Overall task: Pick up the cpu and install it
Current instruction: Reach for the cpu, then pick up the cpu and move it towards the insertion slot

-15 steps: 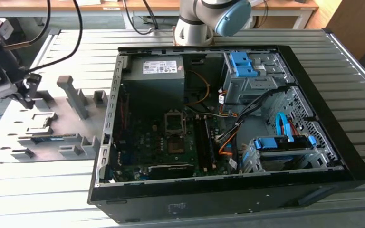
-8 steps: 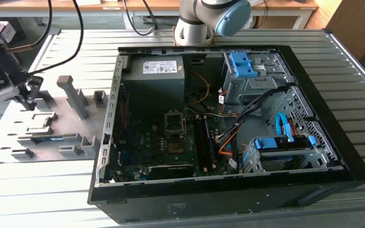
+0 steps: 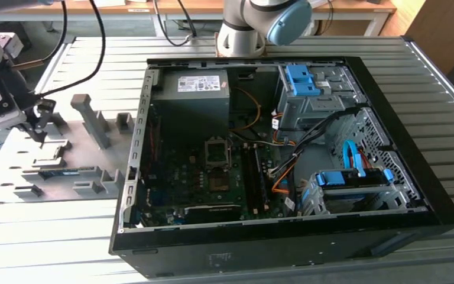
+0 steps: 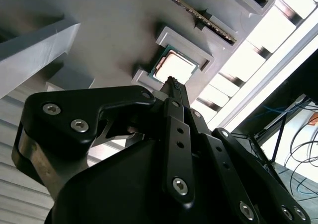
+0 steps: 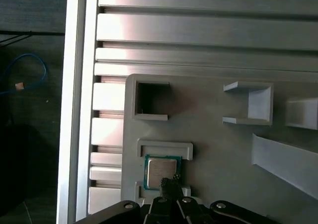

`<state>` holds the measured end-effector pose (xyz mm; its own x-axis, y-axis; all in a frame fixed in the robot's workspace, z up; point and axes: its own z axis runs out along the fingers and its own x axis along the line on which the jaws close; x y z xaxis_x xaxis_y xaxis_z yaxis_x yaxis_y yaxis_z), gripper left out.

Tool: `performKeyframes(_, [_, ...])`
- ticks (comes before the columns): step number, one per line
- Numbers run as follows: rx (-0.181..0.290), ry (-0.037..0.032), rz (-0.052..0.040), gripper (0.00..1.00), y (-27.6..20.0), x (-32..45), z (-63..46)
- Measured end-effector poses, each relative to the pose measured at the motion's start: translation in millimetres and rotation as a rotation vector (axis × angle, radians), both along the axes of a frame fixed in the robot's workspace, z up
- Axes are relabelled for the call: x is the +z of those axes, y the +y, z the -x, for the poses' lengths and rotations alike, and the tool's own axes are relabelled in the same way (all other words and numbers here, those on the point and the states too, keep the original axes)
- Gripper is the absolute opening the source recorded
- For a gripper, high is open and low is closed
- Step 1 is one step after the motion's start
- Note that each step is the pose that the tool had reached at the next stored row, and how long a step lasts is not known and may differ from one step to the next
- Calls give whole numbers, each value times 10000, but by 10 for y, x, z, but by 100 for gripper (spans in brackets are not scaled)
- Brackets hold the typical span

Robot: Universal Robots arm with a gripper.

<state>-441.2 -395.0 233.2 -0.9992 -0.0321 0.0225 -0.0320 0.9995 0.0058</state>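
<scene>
1. At the exterior view's left, the robot's gripper is hanging over a grey parts tray. The tray is lying on a slatted metal table.
2. The gripper's jaws are looking drawn together with nothing between them, so it is carrying nothing.
3. Directly under the gripper's tip, the cpu is lying flat, silver face up, inside a raised pocket of the tray. In both wrist views the tip is overlapping one edge of the chip. Whether it is touching the chip or hovering just above it cannot be told.
4. Near the gripper, other holders are standing on the tray: an empty square pocket and a U-shaped bracket. Just beyond the cpu from the tip, a memory stick is lying in a slot.
5. Well apart from the gripper, toward the exterior view's right, an open computer case is lying on its side with its board facing up. Near the middle of that board, the metal-framed socket is appearing to hold no chip.
6. Judging from this, the task is standing at its very start. The gripper is reaching the cpu, but the chip is not yet gripped or lifted. Neither the pick-up nor the installation in the socket is done.
</scene>
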Motion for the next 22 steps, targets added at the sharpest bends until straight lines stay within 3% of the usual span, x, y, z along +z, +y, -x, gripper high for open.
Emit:
performKeyframes(12, [0,2,2,10,11,-139,61])
performKeyframes(22, [1,2,2,10,11,-146,62])
